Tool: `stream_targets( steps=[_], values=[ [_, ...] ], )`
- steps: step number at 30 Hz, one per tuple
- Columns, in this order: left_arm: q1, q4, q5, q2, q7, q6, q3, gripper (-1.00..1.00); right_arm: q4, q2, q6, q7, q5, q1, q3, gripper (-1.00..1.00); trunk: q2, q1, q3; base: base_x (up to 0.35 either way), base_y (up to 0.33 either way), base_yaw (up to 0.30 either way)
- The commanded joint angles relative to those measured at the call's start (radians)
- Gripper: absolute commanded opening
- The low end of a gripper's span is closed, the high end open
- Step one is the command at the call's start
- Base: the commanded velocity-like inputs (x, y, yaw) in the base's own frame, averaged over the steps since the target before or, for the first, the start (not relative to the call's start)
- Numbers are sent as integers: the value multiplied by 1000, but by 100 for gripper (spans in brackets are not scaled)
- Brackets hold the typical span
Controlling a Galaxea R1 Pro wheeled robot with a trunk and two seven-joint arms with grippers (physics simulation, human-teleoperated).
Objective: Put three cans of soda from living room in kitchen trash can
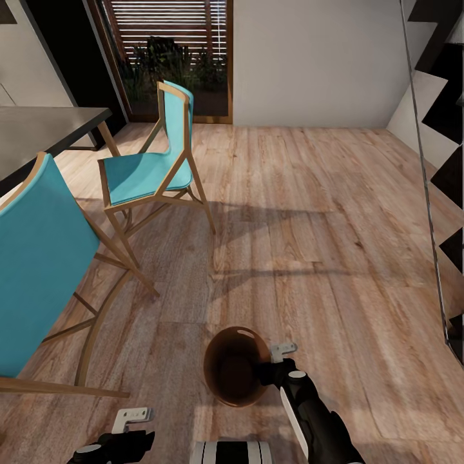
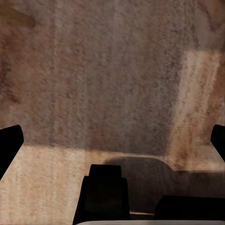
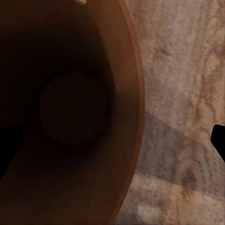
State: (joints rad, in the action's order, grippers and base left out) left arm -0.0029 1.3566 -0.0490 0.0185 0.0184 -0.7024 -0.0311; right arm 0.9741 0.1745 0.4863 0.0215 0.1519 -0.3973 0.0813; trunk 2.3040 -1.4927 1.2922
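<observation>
The tash can (image 1: pixel 233 368), a round brown bin with a coppery rim and a dark inside, stands on the wood floor just in front of my base. My right gripper (image 1: pixel 276 362) is at its right rim, open. In the right wrist view the right gripper (image 3: pixel 112 145) straddles the tash can's wall (image 3: pixel 126 93), one finger inside and one outside over the floor. The bin's round bottom looks bare. My left gripper (image 1: pixel 131 426) hangs low at the left, open over bare floor, as the left wrist view (image 2: pixel 112 140) shows. The cans of soda are out of view.
Two turquoise chairs with wooden frames (image 1: pixel 145 174) (image 1: pixel 38 270) stand at the left beside a dark table (image 1: pixel 45 129). A slatted glass door (image 1: pixel 167 58) is at the back. A black staircase behind a glass panel (image 1: pixel 444 129) lines the right. Wood floor (image 1: pixel 309 212) stretches ahead.
</observation>
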Motion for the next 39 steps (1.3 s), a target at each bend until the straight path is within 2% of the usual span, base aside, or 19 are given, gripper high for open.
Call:
stream_targets(
  steps=[1,7,12,35,39],
  values=[
    [0,0,0,0,0,0,0,100,0,0,0,0,-1,0,0,100,0,0,0,0,0,0],
    [0,0,0,0,0,0,0,100,-12,0,-1,0,-3,-2,0,100,0,0,0,0,0,0],
    [0,-1,0,0,0,0,-1,100,-130,-2,-62,1,-3,-50,-35,100,0,0,0,0,0,0],
    [0,0,0,0,0,0,-1,100,-163,-3,-78,2,-4,-58,-47,100,0,0,0,0,0,0],
    [0,0,0,0,0,0,0,100,-233,-3,-105,2,-3,-88,-49,100,0,0,0,0,0,0]
  ],
)
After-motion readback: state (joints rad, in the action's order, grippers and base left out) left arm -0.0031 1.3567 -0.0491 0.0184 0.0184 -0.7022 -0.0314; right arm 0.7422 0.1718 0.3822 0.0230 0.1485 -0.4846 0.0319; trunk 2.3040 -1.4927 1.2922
